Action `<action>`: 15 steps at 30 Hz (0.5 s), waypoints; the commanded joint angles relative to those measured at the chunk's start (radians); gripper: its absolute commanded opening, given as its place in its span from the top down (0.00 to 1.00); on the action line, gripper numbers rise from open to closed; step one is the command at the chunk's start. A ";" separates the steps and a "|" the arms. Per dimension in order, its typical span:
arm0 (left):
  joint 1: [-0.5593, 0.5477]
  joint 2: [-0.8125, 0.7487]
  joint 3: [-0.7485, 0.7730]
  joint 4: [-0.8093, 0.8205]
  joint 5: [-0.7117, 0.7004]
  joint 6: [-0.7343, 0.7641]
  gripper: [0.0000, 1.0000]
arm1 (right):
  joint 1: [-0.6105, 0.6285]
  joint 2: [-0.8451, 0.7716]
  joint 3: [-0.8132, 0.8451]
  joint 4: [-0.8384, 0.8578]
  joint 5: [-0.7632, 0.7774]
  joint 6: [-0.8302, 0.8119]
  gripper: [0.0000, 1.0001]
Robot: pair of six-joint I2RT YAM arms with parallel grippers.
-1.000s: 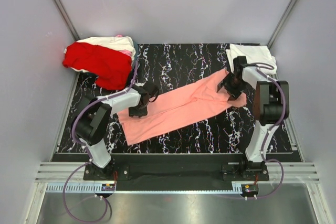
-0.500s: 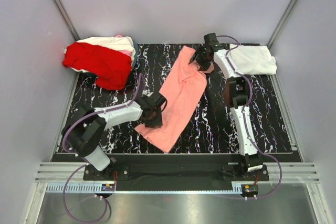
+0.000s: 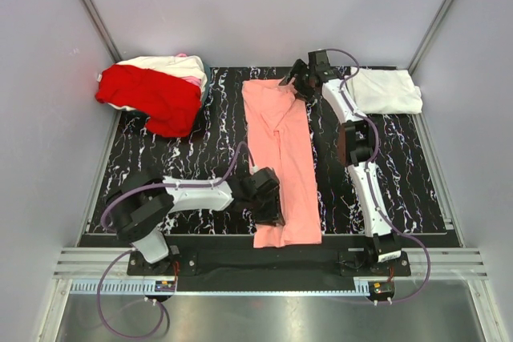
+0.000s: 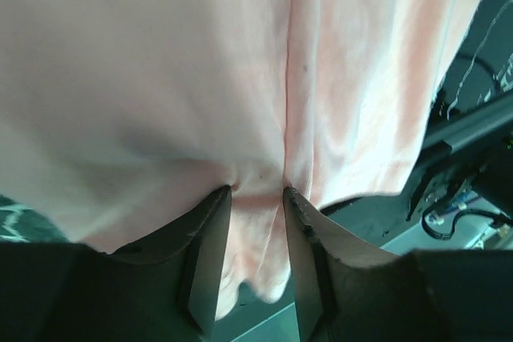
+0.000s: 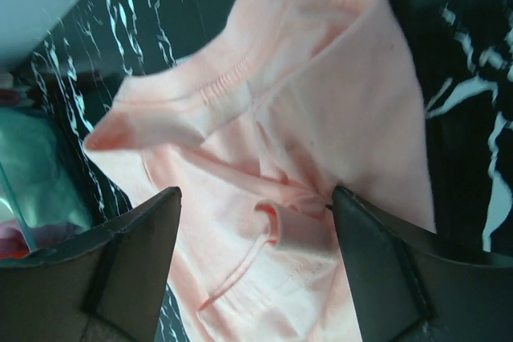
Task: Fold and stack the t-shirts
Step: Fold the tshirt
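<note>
Now that the salmon-pink cotton t-shirt (image 3: 280,150) has swung to lie lengthwise on the black marbled table (image 3: 200,158), the left gripper (image 4: 256,191) partly open over its near end and the right gripper (image 5: 255,191) spread above the collar, it looks ready to fold

- Top view: bright, even, diffuse light; faint soft shadows on black white-veined marble-patterned table (image 3: 216,118); sharp.
- Left wrist view: salmon-pink cotton t-shirt (image 4: 160,62) overexposed, soft-focused.
- Right wrist view: slight blur throughout.
</note>
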 commanded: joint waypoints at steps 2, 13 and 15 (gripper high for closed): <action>-0.042 -0.023 -0.097 -0.085 0.028 -0.065 0.57 | -0.046 0.048 0.036 0.160 0.027 0.002 0.16; -0.127 -0.365 0.099 -0.570 -0.236 -0.047 0.36 | -0.066 -0.105 0.013 0.223 0.124 -0.021 0.07; -0.085 -0.388 0.120 -0.610 -0.288 0.004 0.32 | -0.068 -0.195 -0.025 0.222 0.111 -0.040 0.05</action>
